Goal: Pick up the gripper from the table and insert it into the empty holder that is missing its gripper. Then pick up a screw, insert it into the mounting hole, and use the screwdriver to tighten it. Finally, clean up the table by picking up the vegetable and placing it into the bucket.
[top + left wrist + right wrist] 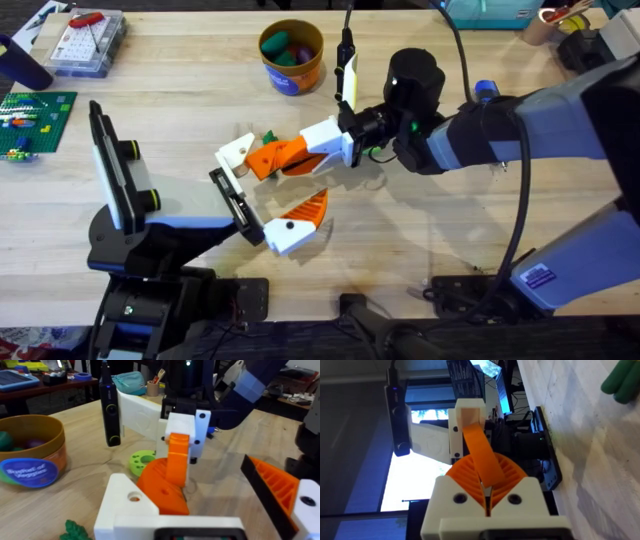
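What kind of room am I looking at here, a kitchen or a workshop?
Most likely a robotics lab or workshop. A wooden table carries two robot arms, a parts organizer box sits at its corner, and a tub of toy vegetables stands nearby.

Vegetable (74,531) cut off by frame edge; bucket (30,450) partly cropped.

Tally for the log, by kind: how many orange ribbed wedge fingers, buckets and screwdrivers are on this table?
Orange ribbed wedge fingers: 4, the gripper held in the right hand, the mounted finger on the left arm's bar and the right hand's own two
Bucket: 1
Screwdriver: 1
Total: 6
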You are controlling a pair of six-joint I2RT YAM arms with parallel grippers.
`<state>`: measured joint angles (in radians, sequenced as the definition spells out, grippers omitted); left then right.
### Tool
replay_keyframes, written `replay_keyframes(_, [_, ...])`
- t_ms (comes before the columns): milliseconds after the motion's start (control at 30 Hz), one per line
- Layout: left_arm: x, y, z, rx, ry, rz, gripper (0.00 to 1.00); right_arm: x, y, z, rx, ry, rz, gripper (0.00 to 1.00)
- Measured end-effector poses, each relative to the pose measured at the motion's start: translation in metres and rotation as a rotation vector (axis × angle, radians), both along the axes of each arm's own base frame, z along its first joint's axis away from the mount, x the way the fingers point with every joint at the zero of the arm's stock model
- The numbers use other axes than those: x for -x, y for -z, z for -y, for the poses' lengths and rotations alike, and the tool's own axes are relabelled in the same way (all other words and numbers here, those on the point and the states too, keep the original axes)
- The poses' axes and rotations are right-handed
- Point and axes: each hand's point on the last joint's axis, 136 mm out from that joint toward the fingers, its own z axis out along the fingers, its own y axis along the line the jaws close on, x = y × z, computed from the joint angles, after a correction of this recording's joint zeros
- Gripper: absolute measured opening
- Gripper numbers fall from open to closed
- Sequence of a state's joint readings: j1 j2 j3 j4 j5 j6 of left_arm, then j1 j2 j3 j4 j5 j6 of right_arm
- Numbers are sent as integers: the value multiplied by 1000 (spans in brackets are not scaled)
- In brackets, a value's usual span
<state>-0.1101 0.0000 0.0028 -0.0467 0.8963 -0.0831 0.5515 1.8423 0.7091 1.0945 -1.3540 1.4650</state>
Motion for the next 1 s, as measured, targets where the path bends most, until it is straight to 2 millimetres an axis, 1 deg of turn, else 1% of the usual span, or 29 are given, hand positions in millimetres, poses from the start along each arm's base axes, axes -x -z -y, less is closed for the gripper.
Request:
replay_keyframes(100, [-2, 3, -1, -2, -12, -16, 990, -1, 2, 1, 12, 2, -25, 17])
replay_keyframes(233, [-1, 3, -1, -2, -6, -20, 990, 3, 1, 3, 35, -19, -90, 17])
replay_keyframes(400, [0, 3, 0, -2, -1, -20, 990, 3, 1, 5, 45, -26, -120, 17])
replay_keyframes(733, [1, 1, 0, -1, 3, -9, 990, 1, -12, 6, -12, -27, -29, 17])
replay_keyframes(1000, [1, 1, 0, -1, 6, -11, 990, -1, -13, 7, -16, -21, -24, 17])
